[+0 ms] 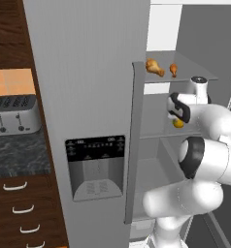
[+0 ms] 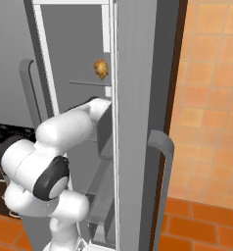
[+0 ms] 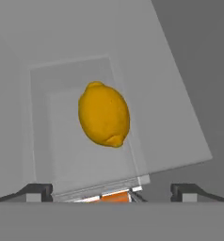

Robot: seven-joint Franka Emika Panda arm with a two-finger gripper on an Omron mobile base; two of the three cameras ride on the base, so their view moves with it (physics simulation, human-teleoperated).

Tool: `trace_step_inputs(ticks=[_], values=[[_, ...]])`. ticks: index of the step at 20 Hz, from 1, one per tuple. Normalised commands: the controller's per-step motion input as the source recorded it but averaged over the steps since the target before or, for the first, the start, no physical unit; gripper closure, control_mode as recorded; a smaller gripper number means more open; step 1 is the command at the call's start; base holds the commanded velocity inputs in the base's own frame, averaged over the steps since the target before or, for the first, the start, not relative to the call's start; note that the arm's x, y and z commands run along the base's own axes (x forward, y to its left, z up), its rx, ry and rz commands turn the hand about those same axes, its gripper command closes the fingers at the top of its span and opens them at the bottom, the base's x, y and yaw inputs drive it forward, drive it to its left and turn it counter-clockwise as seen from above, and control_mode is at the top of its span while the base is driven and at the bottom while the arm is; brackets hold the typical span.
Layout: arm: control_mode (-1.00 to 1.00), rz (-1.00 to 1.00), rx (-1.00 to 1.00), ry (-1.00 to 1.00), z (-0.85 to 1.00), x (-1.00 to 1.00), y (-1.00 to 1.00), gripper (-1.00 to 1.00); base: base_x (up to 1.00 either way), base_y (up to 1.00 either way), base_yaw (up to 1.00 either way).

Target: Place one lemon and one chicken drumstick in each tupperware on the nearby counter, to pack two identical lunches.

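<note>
One lemon (image 3: 104,114) lies on the fridge shelf (image 3: 81,160) straight ahead of the gripper (image 3: 113,190), whose jaws are spread wide and empty. Two drumsticks (image 1: 155,67) wait on the shelf above it. Fetching that lemon looks underway; next, advance and close on it.

My left base camera sits behind my arm (image 1: 205,160), looking forward into the open fridge past its door (image 1: 88,97). The right base camera looks into the same fridge along the other side, close beside the door edge (image 2: 133,122). Both catch a drumstick (image 1: 155,67) on a shelf. My hand camera looks close down on a lemon (image 3: 104,114)
</note>
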Motion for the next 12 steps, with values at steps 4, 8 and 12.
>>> trace_step_inputs(ticks=[4, 8, 12], values=[[-1.0, 0.04, 0.0, -0.17, -0.55, 0.5, -0.19, -1.0, 0.0, 0.0, 0.0], [-1.0, 0.0, 0.0, -0.15, -0.37, 0.47, 0.0, -1.0, 0.0, 0.0, 0.0], [-1.0, 0.0, 0.0, -0.01, -0.31, 0.33, 0.01, -1.0, 0.0, 0.0, 0.0]])
